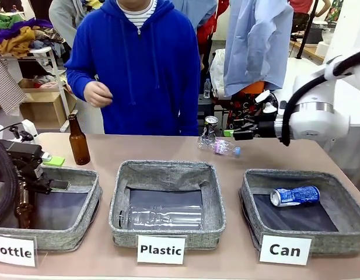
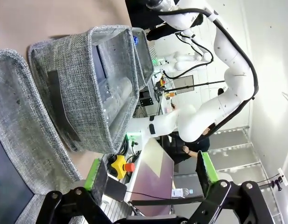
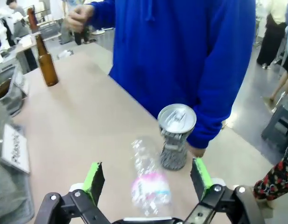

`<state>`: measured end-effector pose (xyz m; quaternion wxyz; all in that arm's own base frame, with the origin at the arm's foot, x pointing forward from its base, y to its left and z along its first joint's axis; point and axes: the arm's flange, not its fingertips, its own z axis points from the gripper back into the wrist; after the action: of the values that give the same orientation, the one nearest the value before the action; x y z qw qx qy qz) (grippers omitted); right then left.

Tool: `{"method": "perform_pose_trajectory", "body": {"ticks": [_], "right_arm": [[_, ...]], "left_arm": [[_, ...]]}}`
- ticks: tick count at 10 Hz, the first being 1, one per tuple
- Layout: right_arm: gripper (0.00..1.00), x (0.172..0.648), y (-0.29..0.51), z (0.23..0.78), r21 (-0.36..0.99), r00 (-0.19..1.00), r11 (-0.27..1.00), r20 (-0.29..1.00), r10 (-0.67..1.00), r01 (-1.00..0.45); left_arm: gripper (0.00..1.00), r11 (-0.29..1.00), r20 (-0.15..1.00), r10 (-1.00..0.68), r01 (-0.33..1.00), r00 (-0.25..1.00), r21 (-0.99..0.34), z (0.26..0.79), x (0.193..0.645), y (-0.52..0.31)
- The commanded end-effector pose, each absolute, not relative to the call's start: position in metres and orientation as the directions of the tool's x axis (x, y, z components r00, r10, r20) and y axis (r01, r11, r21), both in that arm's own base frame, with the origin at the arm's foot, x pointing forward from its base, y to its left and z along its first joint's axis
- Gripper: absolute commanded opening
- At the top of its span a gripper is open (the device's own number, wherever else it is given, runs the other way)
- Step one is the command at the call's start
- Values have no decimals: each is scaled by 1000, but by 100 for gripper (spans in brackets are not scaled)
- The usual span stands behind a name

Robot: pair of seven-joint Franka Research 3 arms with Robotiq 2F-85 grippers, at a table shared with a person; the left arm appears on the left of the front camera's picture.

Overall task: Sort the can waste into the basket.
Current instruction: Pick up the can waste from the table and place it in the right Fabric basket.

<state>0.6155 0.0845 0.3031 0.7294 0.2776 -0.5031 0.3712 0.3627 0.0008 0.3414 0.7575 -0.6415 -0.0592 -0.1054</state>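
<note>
Green pads of the right gripper (image 3: 147, 179) rise from the bottom of its wrist view, spread wide with nothing gripped between them. Just ahead of them a clear plastic bottle with a pink label (image 3: 148, 184) lies on the tan table (image 3: 87, 121), too blurred to read. Beyond it the crushed dark can with a silver top (image 3: 174, 140) stands upright, nearer the pad at picture right and touched by neither. It is close to the bottle, but whether they touch I cannot tell. Behind the can a person in a blue hooded top (image 3: 181, 51) is cut off at the shoulders.

From the front this gripper is seen side-on, so its jaw gap cannot be read there. That view does show the blue and white can (image 1: 294, 195) lying on its side in the grey fabric basket carded "Can" (image 1: 337, 242), well apart from the right gripper. The left gripper (image 2: 151, 176) is partly cut off at the front view's left edge, above the grey basket carded "Bottle" (image 1: 80, 224). Its own wrist view shows its jaws wide apart and empty. An upright brown glass bottle (image 1: 79, 140) stands behind that basket.
</note>
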Motion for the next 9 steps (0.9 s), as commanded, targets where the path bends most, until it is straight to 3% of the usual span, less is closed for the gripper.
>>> {"method": "perform_pose_trajectory", "body": {"ticks": [1, 4, 9], "right_arm": [[100, 640, 112, 286, -44, 183, 606, 934, 307, -794], [100, 657, 133, 272, -85, 155, 626, 935, 319, -775], [100, 672, 150, 253, -40, 169, 652, 952, 255, -758]], "left_arm": [[100, 159, 223, -89, 235, 971, -959, 343, 360, 1], [100, 159, 223, -89, 235, 971, -959, 343, 360, 1], [100, 159, 223, -89, 235, 971, -959, 343, 360, 1]]}}
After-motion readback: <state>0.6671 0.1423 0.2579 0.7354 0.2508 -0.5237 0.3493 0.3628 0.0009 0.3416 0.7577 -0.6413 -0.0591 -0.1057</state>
